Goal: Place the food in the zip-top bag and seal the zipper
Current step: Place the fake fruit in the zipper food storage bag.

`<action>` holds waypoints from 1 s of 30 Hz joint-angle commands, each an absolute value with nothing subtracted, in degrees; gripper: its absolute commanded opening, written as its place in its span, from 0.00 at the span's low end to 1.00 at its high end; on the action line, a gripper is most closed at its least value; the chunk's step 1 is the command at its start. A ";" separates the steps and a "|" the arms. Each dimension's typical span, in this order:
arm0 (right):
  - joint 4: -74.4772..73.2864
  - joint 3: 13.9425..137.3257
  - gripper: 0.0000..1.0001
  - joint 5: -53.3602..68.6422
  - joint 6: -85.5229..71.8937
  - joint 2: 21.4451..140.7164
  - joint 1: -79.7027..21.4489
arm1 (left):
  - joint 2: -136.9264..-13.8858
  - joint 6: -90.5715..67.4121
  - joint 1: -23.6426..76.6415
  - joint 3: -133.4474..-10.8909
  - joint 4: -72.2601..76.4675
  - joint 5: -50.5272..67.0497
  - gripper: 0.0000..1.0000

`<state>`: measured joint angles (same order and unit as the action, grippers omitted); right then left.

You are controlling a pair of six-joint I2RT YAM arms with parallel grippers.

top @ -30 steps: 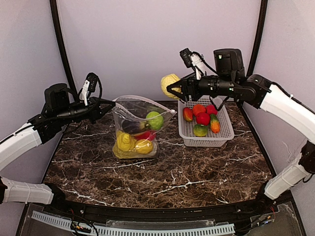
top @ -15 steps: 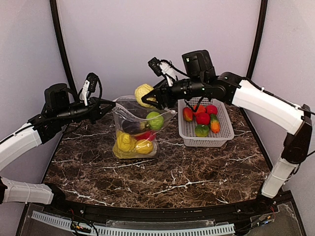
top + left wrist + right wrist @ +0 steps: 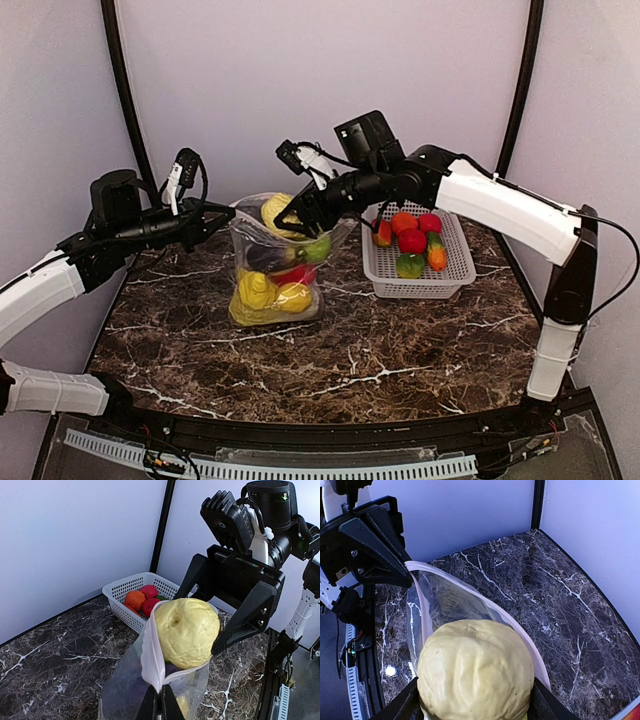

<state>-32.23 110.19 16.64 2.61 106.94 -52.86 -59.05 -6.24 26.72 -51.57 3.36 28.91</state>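
The clear zip-top bag [image 3: 262, 285] stands open at table centre-left, holding yellow, red, green and dark purple toy food. My left gripper [image 3: 226, 212] is shut on the bag's left mouth edge, on the pale zipper strip [image 3: 151, 655]. My right gripper [image 3: 287, 216] is shut on a pale yellow wrinkled cabbage [image 3: 277, 214] and holds it in the bag's mouth. The cabbage [image 3: 186, 631] fills the opening in the left wrist view. In the right wrist view the cabbage [image 3: 476, 676] sits between the black fingers, above the bag [image 3: 447, 605] and its zipper rim [image 3: 427, 612].
A white lattice basket [image 3: 450, 275] stands to the right of the bag, holding red, orange and green toy food [image 3: 411, 241]. It also shows in the left wrist view [image 3: 120, 606]. The marble table [image 3: 350, 370] spreads in front. Black frame posts stand at the back corners.
My right arm has swung left from above the basket, carrying the yellow cabbage down into the bag's mouth. My left gripper and the bag have stayed put.
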 commanded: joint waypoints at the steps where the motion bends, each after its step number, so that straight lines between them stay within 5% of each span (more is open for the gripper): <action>1: -34.07 113.39 0.63 17.74 3.49 108.44 -53.61 | -57.88 -6.44 26.37 -50.98 6.06 29.88 0.01; 19: -38.53 121.04 0.68 17.01 1.94 115.03 -54.89 | -58.18 -6.42 26.37 -50.89 6.06 29.88 0.01; 30: -39.76 122.84 0.87 15.92 1.77 114.29 -54.81 | -58.03 -6.41 26.37 -50.93 5.90 29.71 0.01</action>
<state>-39.59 121.38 16.58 2.24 114.98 -54.28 -59.05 -6.24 26.72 -51.57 3.36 29.10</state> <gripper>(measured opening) 0.857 0.015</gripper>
